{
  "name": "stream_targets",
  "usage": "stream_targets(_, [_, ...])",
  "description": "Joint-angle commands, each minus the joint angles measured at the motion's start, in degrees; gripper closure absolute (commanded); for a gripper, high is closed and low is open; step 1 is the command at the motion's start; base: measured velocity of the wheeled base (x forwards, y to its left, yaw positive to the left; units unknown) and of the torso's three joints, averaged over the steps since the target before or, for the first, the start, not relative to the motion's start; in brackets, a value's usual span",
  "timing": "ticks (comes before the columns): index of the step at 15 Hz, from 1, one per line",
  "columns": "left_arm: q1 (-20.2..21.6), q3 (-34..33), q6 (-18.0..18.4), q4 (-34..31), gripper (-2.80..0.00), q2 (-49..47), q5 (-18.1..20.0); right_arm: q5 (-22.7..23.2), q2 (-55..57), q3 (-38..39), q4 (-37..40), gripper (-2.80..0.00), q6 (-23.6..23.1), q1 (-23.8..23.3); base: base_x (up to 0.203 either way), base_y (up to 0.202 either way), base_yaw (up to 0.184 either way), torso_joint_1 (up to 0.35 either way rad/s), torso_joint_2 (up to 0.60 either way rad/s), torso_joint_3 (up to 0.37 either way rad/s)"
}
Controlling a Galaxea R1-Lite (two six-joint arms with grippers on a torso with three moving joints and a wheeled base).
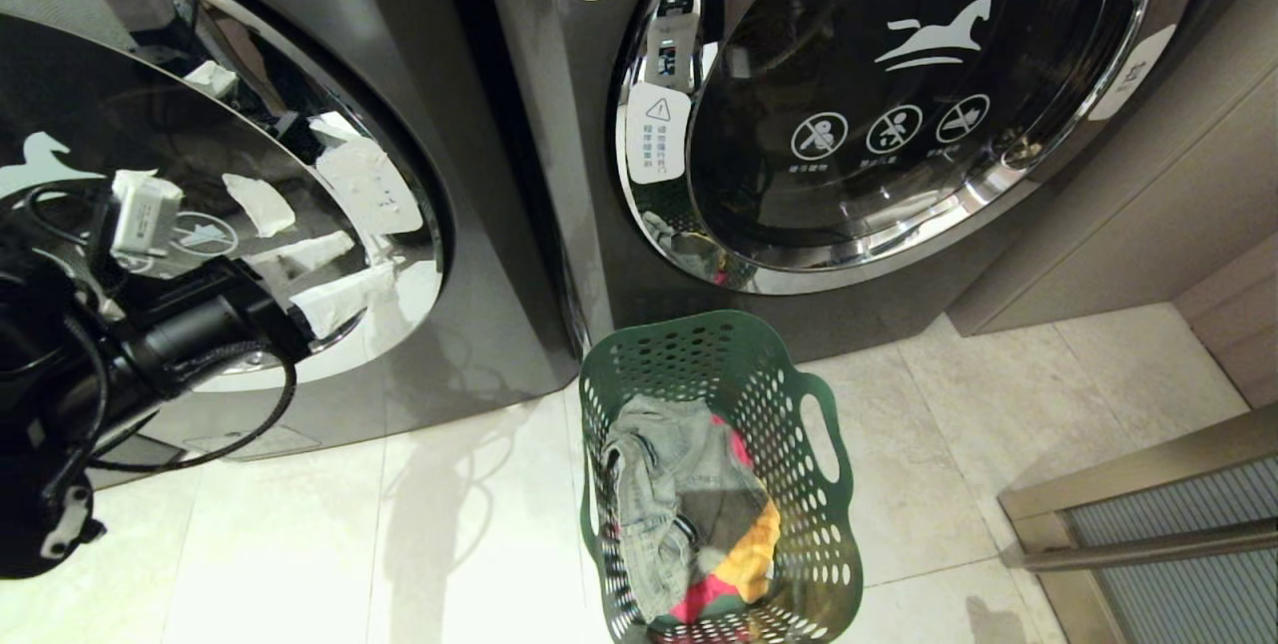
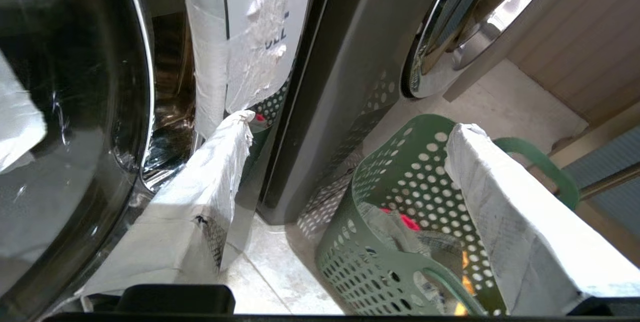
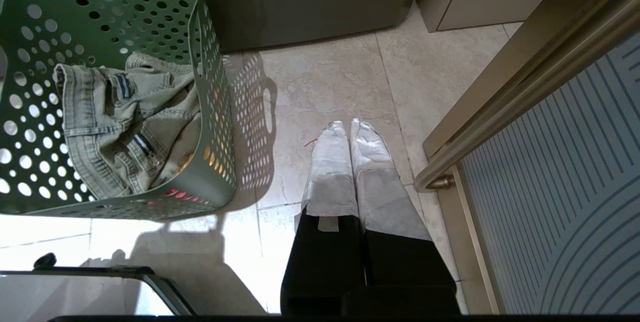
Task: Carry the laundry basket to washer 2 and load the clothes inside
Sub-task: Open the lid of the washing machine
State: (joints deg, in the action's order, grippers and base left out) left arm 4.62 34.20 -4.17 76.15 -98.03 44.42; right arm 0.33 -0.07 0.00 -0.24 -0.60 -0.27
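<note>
The left gripper (image 2: 345, 162) has its two white-wrapped fingers (image 2: 210, 177) spread wide and empty. It hangs low in front of the left-hand washer (image 1: 379, 105), beside the dark seam where the two machines meet. The laundry basket (image 1: 799, 394) is not between the jaws — it stands on the tiled floor (image 1: 399, 524) near the outer finger, just below the right-hand washer's door (image 1: 899, 95), which looks shut. That machine's label is cut off at the top of the head view, so its number cannot be read for certain.

The right gripper (image 3: 350, 132) hangs parked above the floor beside the basket, its wrapped fingers pressed together and holding nothing.

The clothes (image 1: 689, 514) lie heaped in the basket: a faded denim piece (image 3: 125, 122) on top, with red and yellow-orange fabric beneath. They are probably light, soft and floppy, unlikely to slip from padded fingers but apt to trail or drag a neighbour along. The denim is likely the stiffest and heaviest, so a raised fold or its waistband would be the best place to pinch. The basket itself looks rigid and light — its oval handle cut-outs (image 1: 821, 429) suit carrying.
</note>
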Motion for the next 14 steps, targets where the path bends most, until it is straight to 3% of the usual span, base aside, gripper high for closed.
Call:
stream_targets(1, [-0.2,0.5,1.8,0.5,-2.80,-1.8,-1.0,0.0,0.0,0.0,0.0,0.00,0.0,0.0,0.000,0.000,0.000,0.000,0.00,0.000])
stream_targets(6, [-0.2,3.9,2.2,0.5,-2.80,-3.4,-3.6,0.0,0.1,0.0,0.0,0.00,0.0,0.0,0.000,0.000,0.000,0.000,0.00,0.000])
stream_targets(14, [-1.2,7.0,1.7,0.5,-2.80,-4.1,-3.7,0.0,0.0,0.0,0.0,0.00,0.0,0.0,0.000,0.000,0.000,0.000,0.00,0.000])
